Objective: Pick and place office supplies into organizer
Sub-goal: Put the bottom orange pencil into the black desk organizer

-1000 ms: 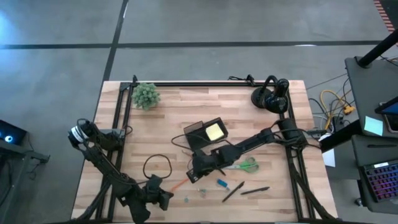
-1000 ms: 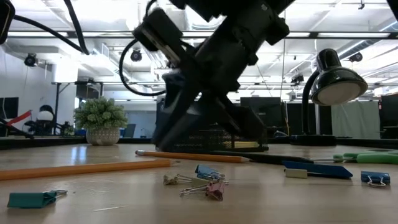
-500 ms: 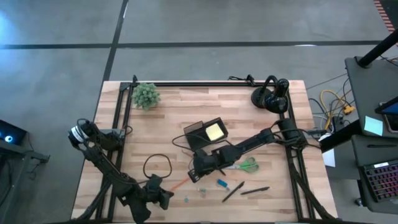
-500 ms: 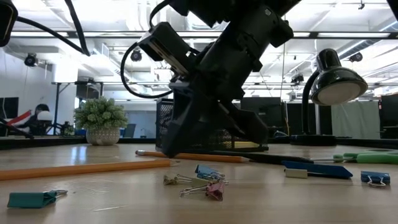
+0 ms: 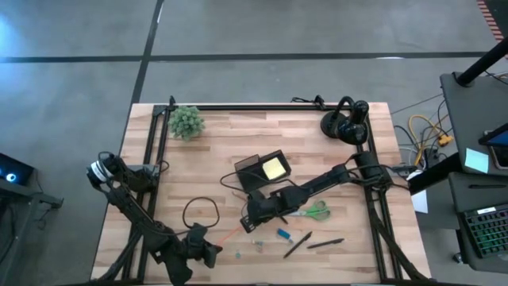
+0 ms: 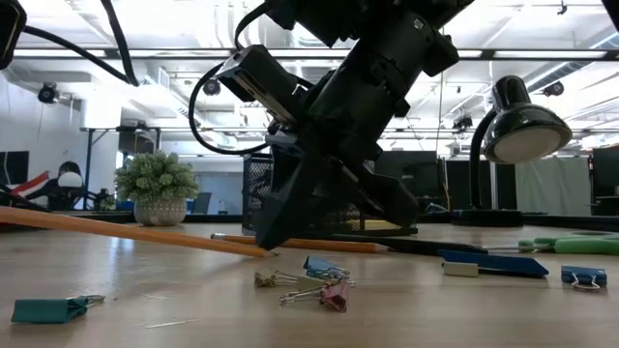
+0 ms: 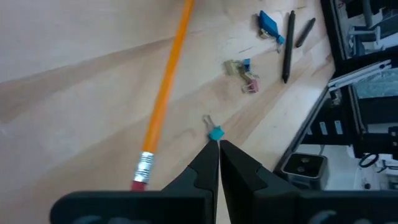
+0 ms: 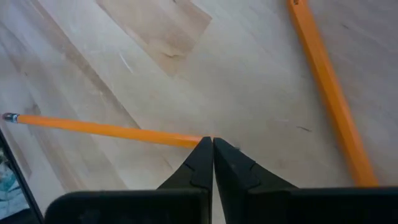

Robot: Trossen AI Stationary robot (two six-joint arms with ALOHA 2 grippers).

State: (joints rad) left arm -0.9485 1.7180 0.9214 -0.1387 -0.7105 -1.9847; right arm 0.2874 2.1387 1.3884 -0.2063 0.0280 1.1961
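My right gripper [image 5: 252,226] [image 8: 211,144] stands mid-table, in front of the black organizer [image 5: 260,171], and is shut on an orange pencil [image 6: 135,233] [image 8: 106,130]. A yellow sticky pad [image 5: 272,168] sits in the organizer. A second orange pencil [image 8: 329,99] lies flat on the wood beside the first. Green-handled scissors [image 5: 314,210], a blue piece [image 5: 283,234], two black pens [image 5: 298,245] and small clips [image 6: 319,290] lie on the table to the right and near side. My left gripper [image 5: 205,254] [image 7: 219,148] waits shut near the table's near edge, just left of a teal clip [image 7: 216,133]. My right gripper pinches the orange pencil at one end [image 8: 194,140], between its two fingertips, coming from above and slanting down. The pencil is tilted. Its gripped end [image 6: 259,249] is low by the table and its eraser end [image 8: 9,117] is raised off the wood.
A small potted plant [image 5: 186,121] stands at the far left corner, and a round black object [image 5: 345,123] at the far right. A loop of black cable [image 5: 201,212] lies left of the gripper. A desk lamp [image 6: 517,130] shows behind the table.
The right gripper has come down onto the end of the orange pencil. The pencil, which lay flat on the table, has tipped: its free eraser end has risen off the wood while the gripped end stayed low.
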